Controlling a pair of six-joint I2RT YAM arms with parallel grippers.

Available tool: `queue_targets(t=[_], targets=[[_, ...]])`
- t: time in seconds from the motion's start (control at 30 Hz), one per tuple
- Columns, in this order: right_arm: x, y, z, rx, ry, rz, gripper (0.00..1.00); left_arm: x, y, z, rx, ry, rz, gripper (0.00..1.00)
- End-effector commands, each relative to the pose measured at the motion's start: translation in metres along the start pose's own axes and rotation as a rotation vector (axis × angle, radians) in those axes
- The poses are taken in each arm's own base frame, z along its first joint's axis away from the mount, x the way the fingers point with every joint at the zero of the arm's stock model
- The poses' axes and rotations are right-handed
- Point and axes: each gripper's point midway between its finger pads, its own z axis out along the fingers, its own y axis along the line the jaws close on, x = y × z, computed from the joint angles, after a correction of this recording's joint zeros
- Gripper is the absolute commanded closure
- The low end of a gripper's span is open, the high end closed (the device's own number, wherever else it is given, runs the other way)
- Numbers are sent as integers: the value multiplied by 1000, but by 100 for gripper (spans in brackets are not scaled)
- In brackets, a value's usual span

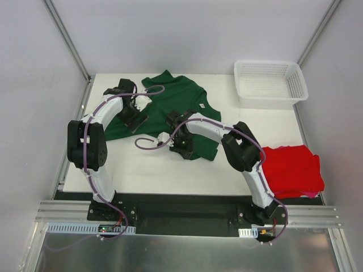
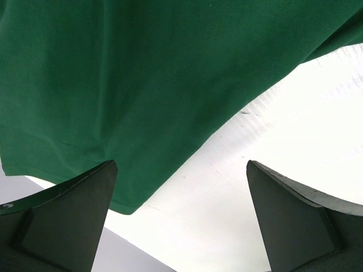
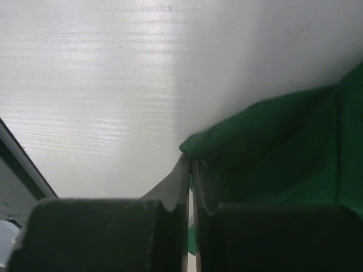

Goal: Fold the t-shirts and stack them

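Dark green cloth t-shirt [image 1: 184, 105] lies spread and a bit rumpled on the white table [image 1: 153, 170], centre to far-left, under both arms. Bright red cloth t-shirt [image 1: 292, 169] sits in a rough flat heap at the near right corner, well apart from the green one. White plastic mesh basket [image 1: 266, 97] stands at the far right.

Left gripper [image 2: 178, 167]: fingers spread wide, holding nothing, hovering over the green shirt's left side where the cloth edge meets bare table. Right gripper [image 3: 190, 164]: fingers pressed together at the shirt's near edge, with a fold of hem pinched at the tips as far as the wrist view shows.

Handling, my guess — light, limp, no stiffness at all. It will drape and drag on the table, and a thin pinch could slip out. Best hold is a hem or corner with a fair bite of cloth, one grip on each side so the fold lifts evenly
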Motion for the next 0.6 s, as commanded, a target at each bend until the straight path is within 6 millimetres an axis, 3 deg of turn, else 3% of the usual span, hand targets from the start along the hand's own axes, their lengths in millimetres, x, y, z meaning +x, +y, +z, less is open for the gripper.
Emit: queue_targets(t=[0.0,0.3,0.43,0.57], targets=[[-10,24,-6,-116,-51,-22,99,-5,1,-17,-11,-27,-12,1],[-50,71,-45,-351,-234,-45,99,-5,1,-17,-10,-26,-5,1],[-59,85,-49,-422,-281,-50,99,-4,3,-19,-18,-22,1,1],[-63,94,-38,-493,-293,-31,99,-3,3,-23,-24,-22,8,1]])
